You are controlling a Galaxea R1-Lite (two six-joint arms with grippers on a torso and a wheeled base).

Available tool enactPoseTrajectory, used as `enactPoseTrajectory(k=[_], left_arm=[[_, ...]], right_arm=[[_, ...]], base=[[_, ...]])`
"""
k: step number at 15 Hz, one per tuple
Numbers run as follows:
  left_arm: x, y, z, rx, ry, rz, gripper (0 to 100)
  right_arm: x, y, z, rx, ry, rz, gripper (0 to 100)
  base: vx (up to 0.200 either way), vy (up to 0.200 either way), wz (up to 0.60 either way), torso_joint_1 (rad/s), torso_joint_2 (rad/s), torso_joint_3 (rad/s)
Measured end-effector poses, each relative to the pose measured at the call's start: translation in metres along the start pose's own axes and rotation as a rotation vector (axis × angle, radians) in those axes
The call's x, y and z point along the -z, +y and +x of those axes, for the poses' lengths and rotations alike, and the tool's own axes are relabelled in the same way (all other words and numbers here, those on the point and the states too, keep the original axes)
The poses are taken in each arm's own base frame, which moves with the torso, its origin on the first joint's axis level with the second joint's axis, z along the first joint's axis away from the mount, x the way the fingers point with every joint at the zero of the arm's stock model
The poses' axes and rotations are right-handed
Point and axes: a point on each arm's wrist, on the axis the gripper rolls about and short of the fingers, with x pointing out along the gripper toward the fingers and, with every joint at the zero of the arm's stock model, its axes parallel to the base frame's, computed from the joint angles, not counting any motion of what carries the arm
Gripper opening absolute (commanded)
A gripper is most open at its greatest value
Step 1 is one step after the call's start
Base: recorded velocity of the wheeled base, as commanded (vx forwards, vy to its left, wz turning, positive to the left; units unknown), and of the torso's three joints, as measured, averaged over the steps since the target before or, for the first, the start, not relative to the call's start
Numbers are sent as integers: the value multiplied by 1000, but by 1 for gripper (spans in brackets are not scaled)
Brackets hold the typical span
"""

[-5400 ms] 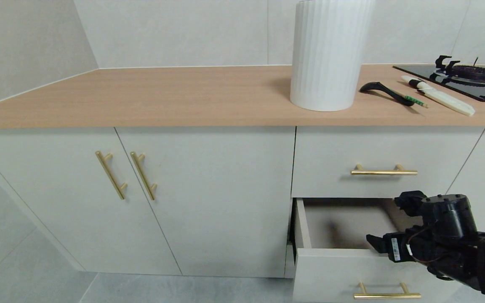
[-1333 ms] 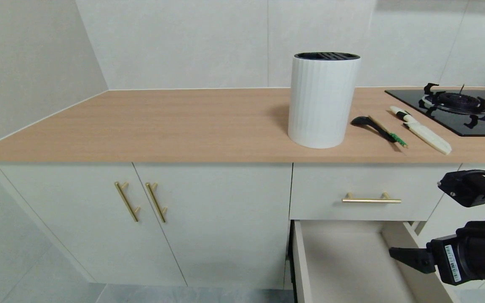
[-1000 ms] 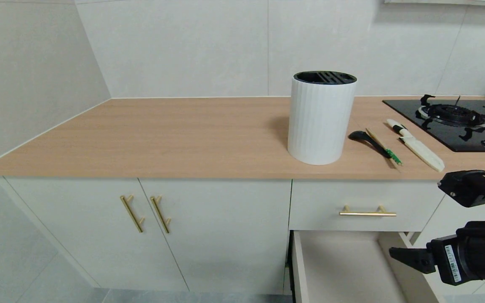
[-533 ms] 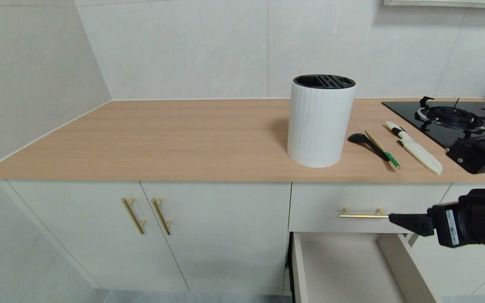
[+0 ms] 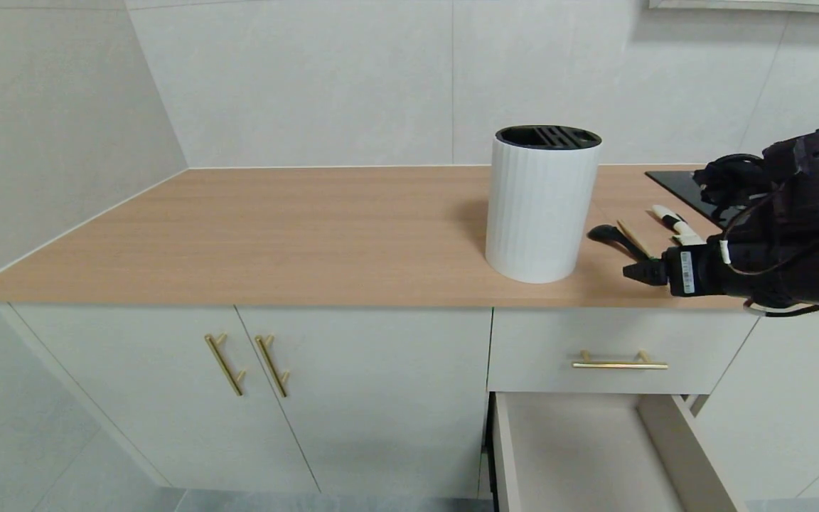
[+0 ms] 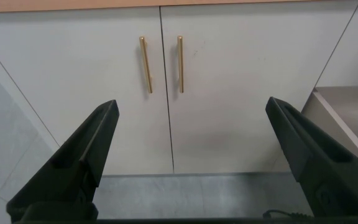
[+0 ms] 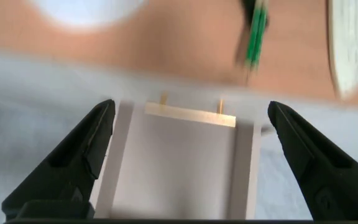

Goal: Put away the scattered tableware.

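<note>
Broad wooden countertop (image 5: 274, 235) across the head view, over pale cabinet doors (image 5: 168, 384) with paired gold handles. From the left wrist, those cabinet doors (image 6: 229, 106) met head-on, with floor tiles below them. Under the counter's right part, bottom drawer (image 5: 580, 455) pulled open and bare inside. From the right wrist, a look straight down into the drawer (image 7: 179, 180), just out from the counter edge. On the counter, tall white ribbed holder (image 5: 541, 206) standing upright, slotted black top. Right gripper (image 5: 638, 272) hanging at counter height just right of the holder, above the open drawer. Up close, right gripper (image 7: 191, 162) with fingers spread wide, clamped on nothing. Left gripper (image 6: 191, 162) facing the cabinet doors, fingers likewise wide apart and bare. Scattered tableware lying on the counter right of the holder: white knife (image 5: 680, 229) partly behind the right arm, its pale blade plainer from the wrist as knife (image 7: 350, 43); black spoon (image 5: 600, 232) nearest the holder; chopsticks (image 5: 633, 238) just beside it, seen blurred from above as chopsticks (image 7: 257, 31), green ends toward the counter edge.
</note>
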Motion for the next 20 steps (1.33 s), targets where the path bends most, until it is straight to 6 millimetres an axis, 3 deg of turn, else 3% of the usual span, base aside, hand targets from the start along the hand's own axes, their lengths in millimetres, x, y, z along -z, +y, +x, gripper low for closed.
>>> enactPoseTrajectory(k=[5, 14, 15, 20], left_arm=[[0, 0, 0, 0, 0, 0, 100], [0, 0, 0, 0, 0, 0, 100], [0, 0, 0, 0, 0, 0, 100], [0, 0, 0, 0, 0, 0, 100]], right_arm=[[4, -16, 37, 76, 24, 29, 100], [8, -22, 61, 125, 53, 66, 100], [8, -22, 62, 125, 57, 65, 0], [10, -24, 66, 133, 67, 66, 0]], base=[[0, 0, 0, 0, 0, 0], [0, 0, 0, 0, 0, 0], [0, 0, 0, 0, 0, 0], [0, 0, 0, 0, 0, 0]])
